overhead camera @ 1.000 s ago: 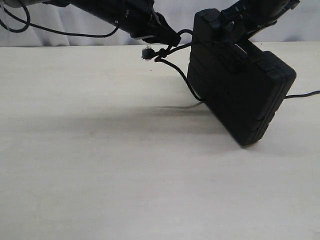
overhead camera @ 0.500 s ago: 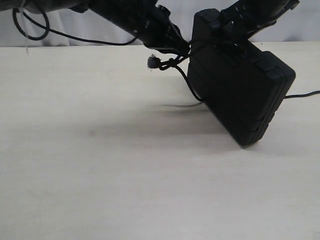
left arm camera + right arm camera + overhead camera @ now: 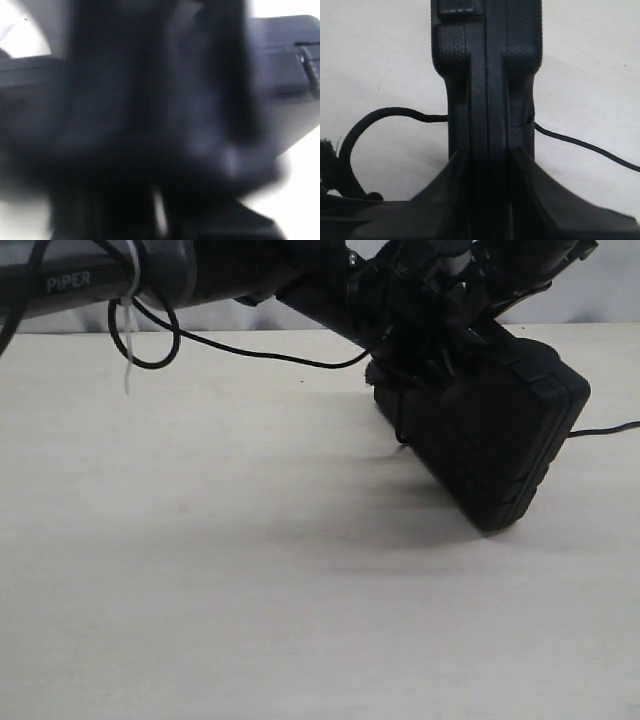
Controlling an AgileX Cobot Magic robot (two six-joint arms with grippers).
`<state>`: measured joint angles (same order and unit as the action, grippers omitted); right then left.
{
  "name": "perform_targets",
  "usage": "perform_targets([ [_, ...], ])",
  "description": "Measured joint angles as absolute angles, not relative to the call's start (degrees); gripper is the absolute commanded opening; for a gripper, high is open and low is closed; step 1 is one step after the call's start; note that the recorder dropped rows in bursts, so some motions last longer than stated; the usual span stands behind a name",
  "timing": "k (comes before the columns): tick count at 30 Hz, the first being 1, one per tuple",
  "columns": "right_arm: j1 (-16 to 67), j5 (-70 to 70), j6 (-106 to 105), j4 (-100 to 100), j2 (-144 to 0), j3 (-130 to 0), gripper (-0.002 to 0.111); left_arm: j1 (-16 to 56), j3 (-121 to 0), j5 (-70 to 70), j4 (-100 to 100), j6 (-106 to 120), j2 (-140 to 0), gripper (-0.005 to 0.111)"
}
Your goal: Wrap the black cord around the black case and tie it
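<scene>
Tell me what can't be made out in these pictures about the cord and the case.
Left wrist view: motion blur throughout; only a corner of the black case reads.
Exterior view: the left hand merges with the dark case top, so its grip is unreadable.
Right wrist view: the black cord passes behind the case clamped by the right hand; any wrap or tie is hidden.
</scene>
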<state>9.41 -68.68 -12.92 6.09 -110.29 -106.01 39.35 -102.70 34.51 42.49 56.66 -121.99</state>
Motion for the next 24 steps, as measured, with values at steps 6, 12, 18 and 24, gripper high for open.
perform_targets([
  [6,9.41,-68.68,-12.92,6.2,-110.29,-106.01,0.004,39.97,-102.7,31.18,40.87,58.0,-122.81,0.044],
  [12,9.41,-68.68,-12.92,6.3,-110.29,-106.01,0.004,39.97,-102.7,39.27,25.1,58.51,-120.72,0.059],
  [18,9.41,-68.68,-13.02,6.29,-110.29,-106.01,0.004,39.97,-102.7,42.95,16.28,58.62,-120.48,0.047],
  [24,9.31,-68.68,-13.02,5.95,-110.29,-106.01,0.004,39.86,-102.7,39.78,19.18,58.62,-121.36,0.0],
])
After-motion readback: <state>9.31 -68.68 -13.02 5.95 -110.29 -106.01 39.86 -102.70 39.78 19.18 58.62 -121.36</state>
